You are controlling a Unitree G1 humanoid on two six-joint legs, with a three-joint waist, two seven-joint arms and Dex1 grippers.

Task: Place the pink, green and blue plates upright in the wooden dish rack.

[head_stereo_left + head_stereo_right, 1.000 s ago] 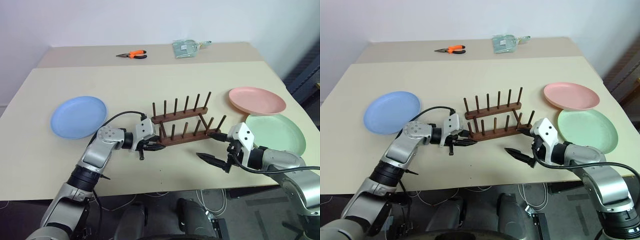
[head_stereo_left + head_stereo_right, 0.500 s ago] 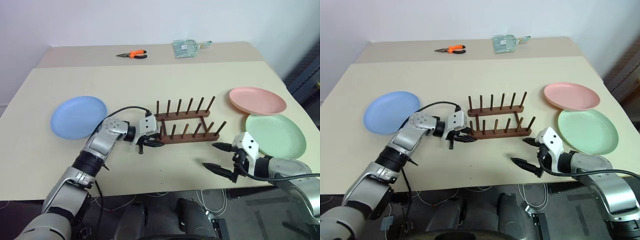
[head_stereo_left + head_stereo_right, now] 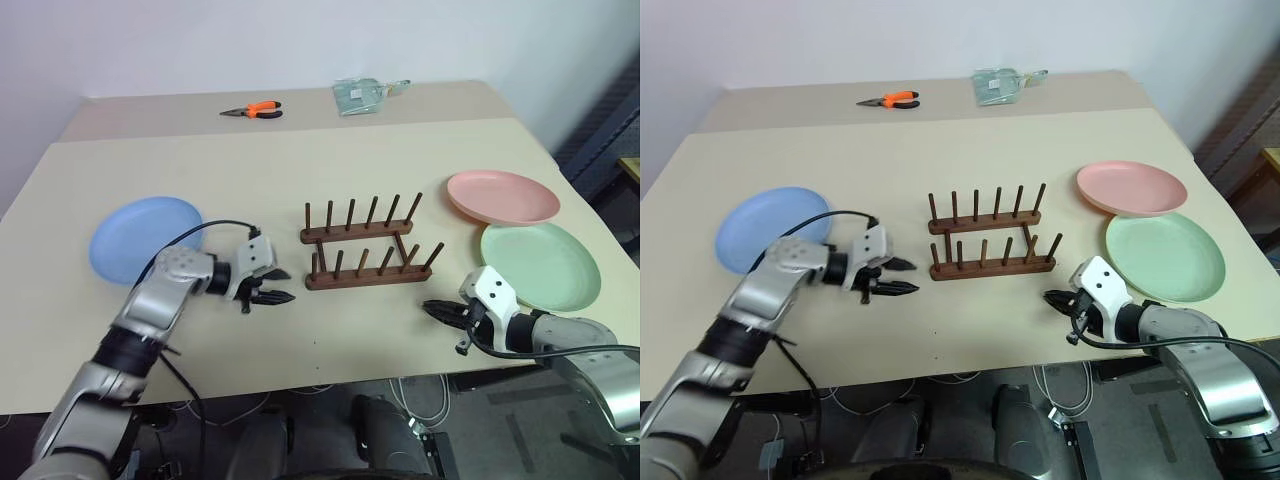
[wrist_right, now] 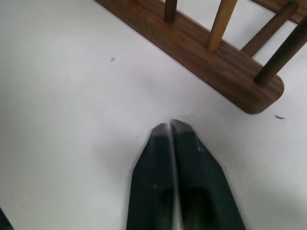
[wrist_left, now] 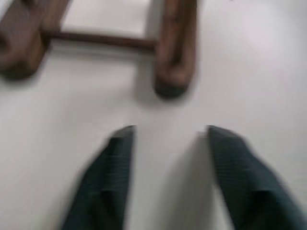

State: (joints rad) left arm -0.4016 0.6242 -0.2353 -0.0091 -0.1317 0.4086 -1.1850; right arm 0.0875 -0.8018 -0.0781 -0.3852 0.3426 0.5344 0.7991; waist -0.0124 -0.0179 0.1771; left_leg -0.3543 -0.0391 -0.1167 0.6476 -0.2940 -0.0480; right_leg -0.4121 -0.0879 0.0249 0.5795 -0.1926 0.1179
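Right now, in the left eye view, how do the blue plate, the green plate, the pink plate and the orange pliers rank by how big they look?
1. Green plate, largest.
2. Blue plate.
3. Pink plate. The plates may be similar in true size, and the green one lies nearer the camera than the pink one.
4. Orange pliers, smallest, and farthest away.

Surface: a beige table is seen, with a second tabletop butted against its far edge.
Centre: the wooden dish rack is stood on the table, its pegs bare.
Left: the blue plate is laid flat near the left edge.
Right: the pink plate is laid flat, with the green plate just nearer, their rims close or overlapping.
Far tabletop: orange-handled pliers and a clear packet are laid there.
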